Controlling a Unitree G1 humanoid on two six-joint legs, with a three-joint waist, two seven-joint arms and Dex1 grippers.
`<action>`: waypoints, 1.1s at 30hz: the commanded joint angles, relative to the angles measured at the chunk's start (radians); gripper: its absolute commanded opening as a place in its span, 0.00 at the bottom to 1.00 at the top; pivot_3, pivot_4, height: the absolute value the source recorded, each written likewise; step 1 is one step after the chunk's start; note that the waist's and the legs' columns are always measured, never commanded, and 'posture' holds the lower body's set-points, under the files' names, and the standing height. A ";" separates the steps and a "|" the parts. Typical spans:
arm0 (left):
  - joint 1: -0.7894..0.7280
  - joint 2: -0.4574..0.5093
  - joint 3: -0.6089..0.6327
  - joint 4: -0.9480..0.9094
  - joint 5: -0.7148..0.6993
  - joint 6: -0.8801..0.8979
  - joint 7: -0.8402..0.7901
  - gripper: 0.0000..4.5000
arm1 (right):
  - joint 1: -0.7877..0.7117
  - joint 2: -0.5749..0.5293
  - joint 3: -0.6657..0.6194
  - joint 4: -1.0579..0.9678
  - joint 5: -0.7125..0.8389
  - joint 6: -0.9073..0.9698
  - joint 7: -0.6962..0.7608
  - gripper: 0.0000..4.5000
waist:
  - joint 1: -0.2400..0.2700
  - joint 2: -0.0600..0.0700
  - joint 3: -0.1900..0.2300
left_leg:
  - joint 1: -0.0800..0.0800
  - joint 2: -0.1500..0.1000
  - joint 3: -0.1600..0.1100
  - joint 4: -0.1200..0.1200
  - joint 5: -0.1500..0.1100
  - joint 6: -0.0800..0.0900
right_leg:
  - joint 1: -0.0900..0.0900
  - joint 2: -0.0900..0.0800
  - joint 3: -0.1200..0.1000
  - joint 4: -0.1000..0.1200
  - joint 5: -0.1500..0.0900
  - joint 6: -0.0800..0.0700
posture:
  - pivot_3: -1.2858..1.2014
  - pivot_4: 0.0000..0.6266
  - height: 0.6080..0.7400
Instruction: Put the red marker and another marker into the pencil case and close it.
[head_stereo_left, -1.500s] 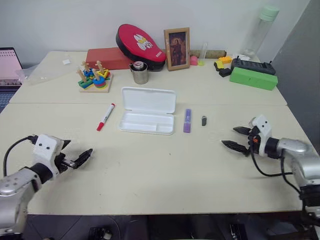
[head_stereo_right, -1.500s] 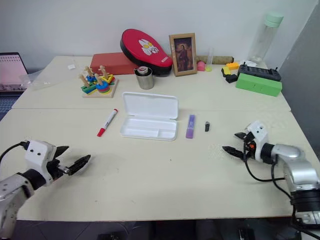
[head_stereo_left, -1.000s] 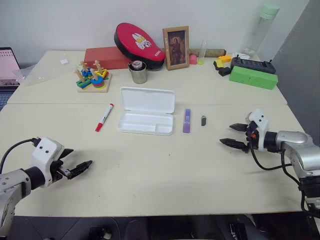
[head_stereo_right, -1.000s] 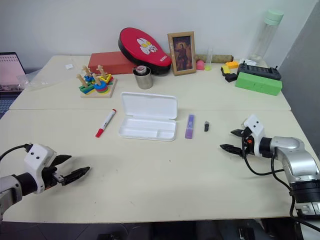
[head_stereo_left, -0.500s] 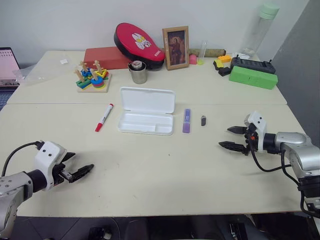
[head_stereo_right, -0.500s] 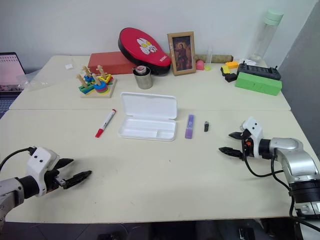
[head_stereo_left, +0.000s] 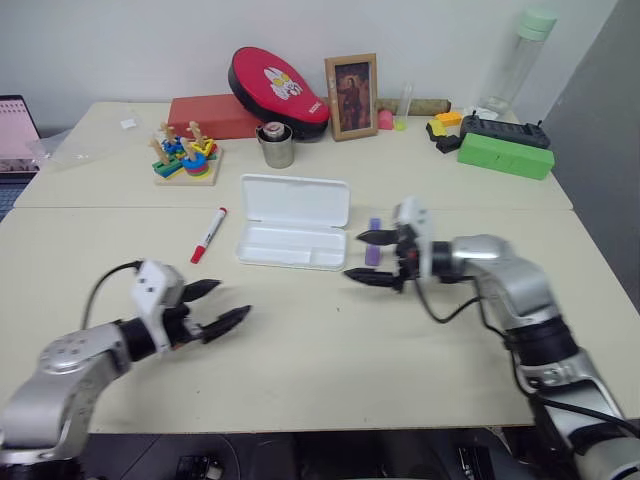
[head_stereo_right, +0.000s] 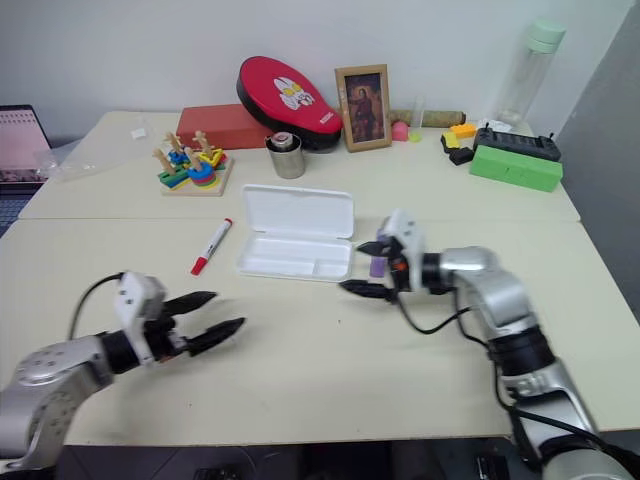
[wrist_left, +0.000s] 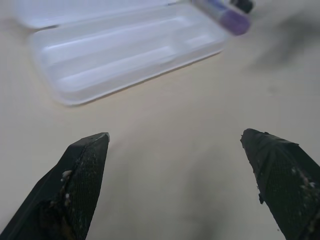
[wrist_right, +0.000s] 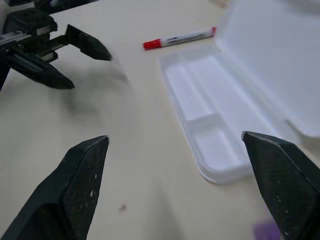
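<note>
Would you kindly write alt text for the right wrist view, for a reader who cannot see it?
The right hand, fingers spread open, points at the open white pencil case, whose compartmented tray is empty. Beyond the case the red marker lies on the beige table, and the left hand, also open, is near it.
</note>
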 joint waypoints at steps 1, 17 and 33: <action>-0.056 -0.033 -0.053 -0.060 0.016 -0.015 0.039 1.00 | -0.071 0.057 0.062 0.076 -0.071 -0.028 -0.024 0.99 | 0.004 0.000 0.000 | 0.000 0.000 -0.001 0.000 0.000 0.000 | 0.000 0.000 -0.001 0.000 0.000 0.000 | 0.52 0.24 1.00; -0.099 -0.069 -0.090 -0.119 0.026 -0.018 0.102 1.00 | -0.208 0.180 0.134 0.400 -0.264 -0.123 -0.060 0.79 | 0.000 0.000 0.000 | 0.000 0.000 -0.002 0.004 0.000 0.000 | 0.002 0.001 -0.001 0.002 0.001 0.000 | 0.52 0.24 1.00; -0.099 -0.105 -0.110 -0.095 0.026 -0.021 0.122 1.00 | -0.128 0.174 0.116 0.255 -0.264 -0.140 -0.034 0.01 | -0.001 0.000 0.000 | 0.000 0.000 -0.003 0.005 0.000 0.000 | 0.001 0.001 -0.001 0.002 0.001 0.000 | 0.52 0.24 1.00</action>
